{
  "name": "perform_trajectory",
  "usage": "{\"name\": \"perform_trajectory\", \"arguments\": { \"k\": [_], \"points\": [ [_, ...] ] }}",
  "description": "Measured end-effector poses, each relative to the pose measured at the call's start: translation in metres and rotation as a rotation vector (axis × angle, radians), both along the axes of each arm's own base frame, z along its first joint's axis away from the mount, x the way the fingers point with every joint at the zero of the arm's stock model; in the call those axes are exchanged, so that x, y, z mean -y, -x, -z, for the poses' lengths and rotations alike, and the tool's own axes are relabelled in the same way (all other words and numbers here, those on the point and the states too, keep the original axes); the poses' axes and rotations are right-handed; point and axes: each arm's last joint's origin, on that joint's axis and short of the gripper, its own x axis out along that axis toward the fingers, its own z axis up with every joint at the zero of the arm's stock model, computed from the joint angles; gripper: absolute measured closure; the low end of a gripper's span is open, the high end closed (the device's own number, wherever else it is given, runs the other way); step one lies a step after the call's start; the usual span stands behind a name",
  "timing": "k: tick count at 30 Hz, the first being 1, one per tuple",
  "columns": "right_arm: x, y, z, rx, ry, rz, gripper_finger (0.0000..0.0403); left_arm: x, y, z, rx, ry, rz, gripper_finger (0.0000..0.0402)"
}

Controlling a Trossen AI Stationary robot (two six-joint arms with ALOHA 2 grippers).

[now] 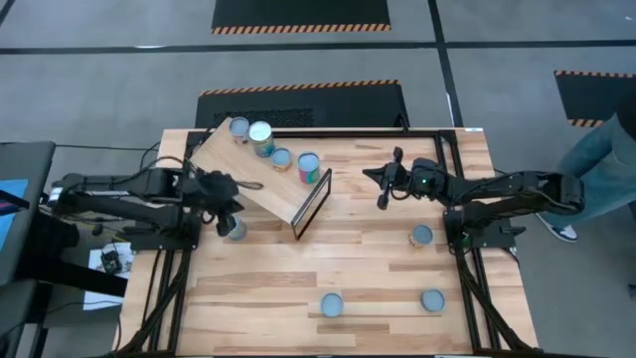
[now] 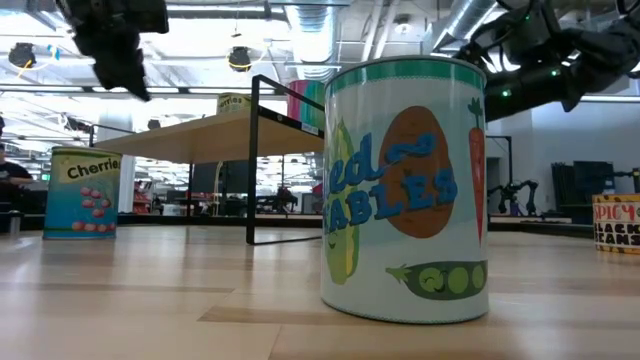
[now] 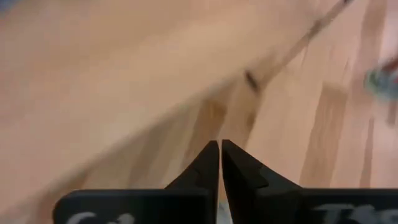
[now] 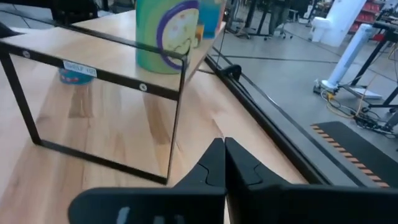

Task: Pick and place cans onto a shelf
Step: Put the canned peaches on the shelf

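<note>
The light wood shelf (image 1: pixel 253 174) lies slanted at the table's far left, its dark-framed end (image 1: pixel 311 207) toward the middle. Several cans (image 1: pixel 260 134) stand on it in a row. Other cans stand on the table: a cherries can (image 1: pixel 236 231) beside the shelf, one (image 1: pixel 421 236) at the right, and two near the front edge (image 1: pixel 331 304) (image 1: pixel 432 299). My left gripper (image 1: pixel 238 207) is shut and empty just in front of the shelf board. My right gripper (image 1: pixel 369 176) is shut and empty, right of the shelf's framed end.
In the low view the vegetables can (image 2: pixel 405 190) stands close in front, the cherries can (image 2: pixel 82 192) at the left and a third can (image 2: pixel 615 222) at the right. A person's leg (image 1: pixel 596 159) shows beyond the table's right edge. Bare planks (image 1: pixel 348 259) lie between the cans.
</note>
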Motion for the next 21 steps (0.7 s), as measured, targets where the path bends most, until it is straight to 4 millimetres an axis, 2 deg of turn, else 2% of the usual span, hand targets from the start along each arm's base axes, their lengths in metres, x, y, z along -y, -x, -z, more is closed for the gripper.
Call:
{"name": "perform_trajectory", "arguments": {
  "k": [8,15,21],
  "points": [
    [0.003,0.003,0.001,0.002,0.022,0.015,0.0392,0.022,-0.015,0.015,-0.333,0.104,-0.101,0.0346],
    [0.003,0.002,0.001,0.000,0.026,0.010,0.0391,0.036,-0.029,0.031,-0.449,0.083,-0.080,0.0309],
    [0.003,0.002,0.001,0.000,0.026,0.009,0.0391,0.040,-0.035,0.039,-0.491,0.017,-0.065,0.0297]
  ]
}}
